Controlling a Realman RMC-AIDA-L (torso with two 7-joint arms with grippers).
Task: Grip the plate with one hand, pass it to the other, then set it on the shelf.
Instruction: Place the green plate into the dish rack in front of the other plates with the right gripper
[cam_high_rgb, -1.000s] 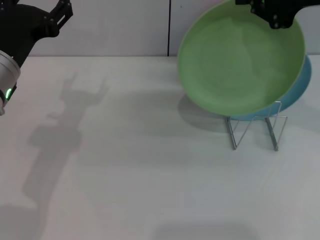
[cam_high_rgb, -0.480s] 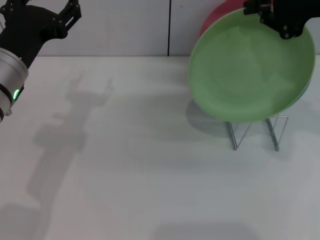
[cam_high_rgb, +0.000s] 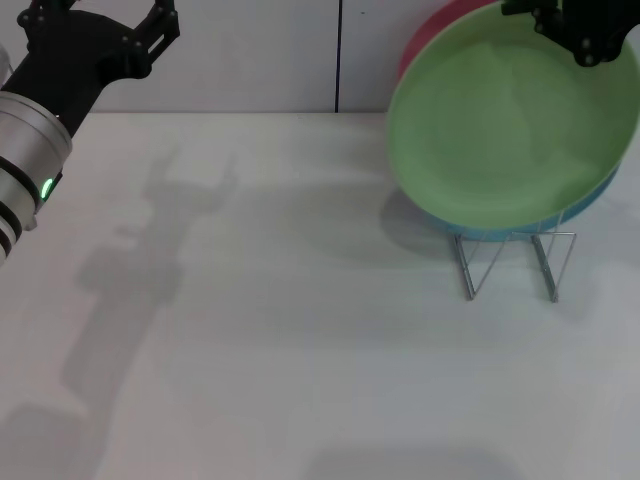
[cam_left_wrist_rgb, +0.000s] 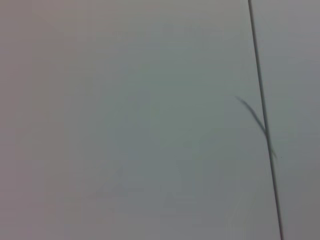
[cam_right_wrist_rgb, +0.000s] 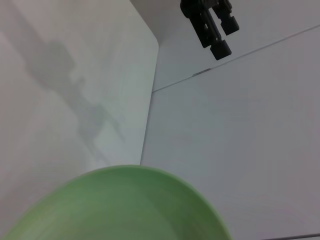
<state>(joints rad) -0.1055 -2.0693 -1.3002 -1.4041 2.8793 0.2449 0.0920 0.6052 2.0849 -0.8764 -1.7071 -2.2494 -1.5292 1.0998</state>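
Plate (cam_high_rgb: 505, 125) hangs upright, top rim pinched by right hand (cam_high_rgb: 578, 32), directly over rack (cam_high_rgb: 510, 260); left hand (cam_high_rgb: 105, 25) spread, far off

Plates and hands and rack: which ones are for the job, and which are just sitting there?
For the job:
green plate
right hand holding its top edge
left hand, raised far left
wire rack

Just there:
turquoise plate
pink plate
table

- My head camera looks forward and down over the white table (cam_high_rgb: 300, 350).
- Left wrist camera faces blank wall, close.
- Right wrist camera shares the large pale green round plate (cam_right_wrist_rgb: 120, 205) with it.
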